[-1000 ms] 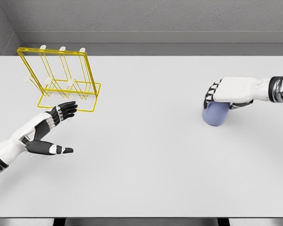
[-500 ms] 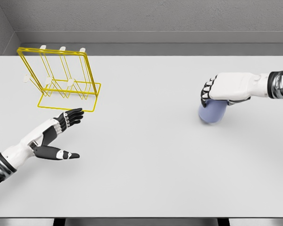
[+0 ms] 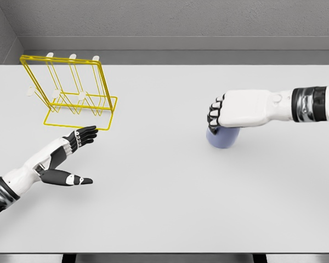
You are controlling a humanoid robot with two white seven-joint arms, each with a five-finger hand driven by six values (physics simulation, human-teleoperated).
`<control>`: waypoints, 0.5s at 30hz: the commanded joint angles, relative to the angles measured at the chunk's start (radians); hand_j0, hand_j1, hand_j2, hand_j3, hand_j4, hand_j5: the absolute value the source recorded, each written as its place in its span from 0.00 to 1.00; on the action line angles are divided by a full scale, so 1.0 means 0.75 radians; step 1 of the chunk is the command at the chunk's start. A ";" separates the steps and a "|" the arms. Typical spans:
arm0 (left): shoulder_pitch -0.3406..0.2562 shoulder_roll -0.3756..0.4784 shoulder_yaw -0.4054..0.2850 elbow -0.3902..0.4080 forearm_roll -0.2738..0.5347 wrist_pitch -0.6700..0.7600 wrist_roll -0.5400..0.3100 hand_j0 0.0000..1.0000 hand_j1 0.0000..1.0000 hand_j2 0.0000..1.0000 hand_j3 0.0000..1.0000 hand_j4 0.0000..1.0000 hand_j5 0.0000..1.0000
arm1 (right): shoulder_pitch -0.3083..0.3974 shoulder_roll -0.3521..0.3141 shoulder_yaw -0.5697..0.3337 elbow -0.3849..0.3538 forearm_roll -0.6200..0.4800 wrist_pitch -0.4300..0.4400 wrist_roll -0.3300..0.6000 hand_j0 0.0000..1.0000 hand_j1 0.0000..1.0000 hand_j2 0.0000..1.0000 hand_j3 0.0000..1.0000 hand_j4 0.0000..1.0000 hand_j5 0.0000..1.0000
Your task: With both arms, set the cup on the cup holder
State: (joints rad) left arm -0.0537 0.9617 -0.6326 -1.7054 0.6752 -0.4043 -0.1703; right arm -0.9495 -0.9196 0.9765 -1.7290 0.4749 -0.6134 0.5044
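A pale blue cup (image 3: pixel 221 138) sits under my right hand (image 3: pixel 219 116), whose fingers are curled around its top from above. Only the cup's lower part shows below the white palm. The cup is right of the table's middle. A yellow wire cup holder (image 3: pixel 71 90) with white-tipped pegs stands at the far left of the white table (image 3: pixel 164 192). My left hand (image 3: pixel 77 150) hovers in front of the holder, fingers spread and thumb out, holding nothing.
A grey wall runs behind the table's far edge. The table's front edge lies near the bottom of the head view.
My right hand has carried the cup leftward and slightly toward the front. My left hand slid a little down and nearer early on, then stayed still.
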 commanded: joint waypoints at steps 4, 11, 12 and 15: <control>-0.006 -0.012 -0.001 -0.005 -0.006 0.003 0.000 1.00 1.00 1.00 1.00 1.00 1.00 | 0.000 0.077 0.001 -0.049 -0.007 0.003 0.000 0.51 0.51 0.51 0.51 0.51 0.51; -0.023 -0.074 -0.028 -0.003 -0.047 0.007 0.000 1.00 1.00 1.00 1.00 1.00 1.00 | 0.000 0.171 0.003 -0.051 -0.014 0.003 0.000 0.50 0.50 0.50 0.50 0.50 0.50; -0.029 -0.076 -0.030 -0.001 -0.047 0.007 0.000 1.00 1.00 1.00 1.00 1.00 1.00 | 0.000 0.179 0.005 -0.051 -0.011 0.003 0.000 0.50 0.50 0.50 0.50 0.50 0.50; -0.047 -0.076 -0.040 0.010 -0.047 0.007 0.000 1.00 1.00 1.00 1.00 1.00 1.00 | 0.000 0.216 0.011 -0.051 -0.009 0.003 0.002 0.50 0.50 0.50 0.50 0.50 0.50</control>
State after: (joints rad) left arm -0.0890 0.9071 -0.6580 -1.7013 0.6377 -0.3991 -0.1703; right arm -0.9495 -0.7761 0.9827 -1.7666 0.4727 -0.6138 0.5066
